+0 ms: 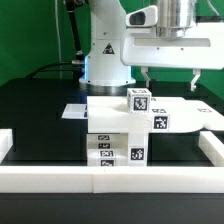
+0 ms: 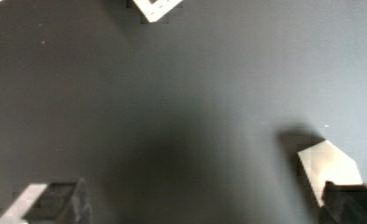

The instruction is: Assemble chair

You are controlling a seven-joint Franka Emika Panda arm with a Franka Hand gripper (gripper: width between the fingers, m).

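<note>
White plastic blocky chair parts (image 1: 120, 125) sit clustered, seemingly unjoined, on black counter (image 1: 40, 110); end effector (image 1: 168, 80) above, fingers apart, empty. Assembly barely begun.

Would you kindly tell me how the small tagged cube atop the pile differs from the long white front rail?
The small white plastic cube is compact; the long white border rail is low and stretched out. The cube shows a black-and-white tag; the rail shows none. The cube sits atop the pile of white parts; the rail lies on the black table. Both are white.
</note>
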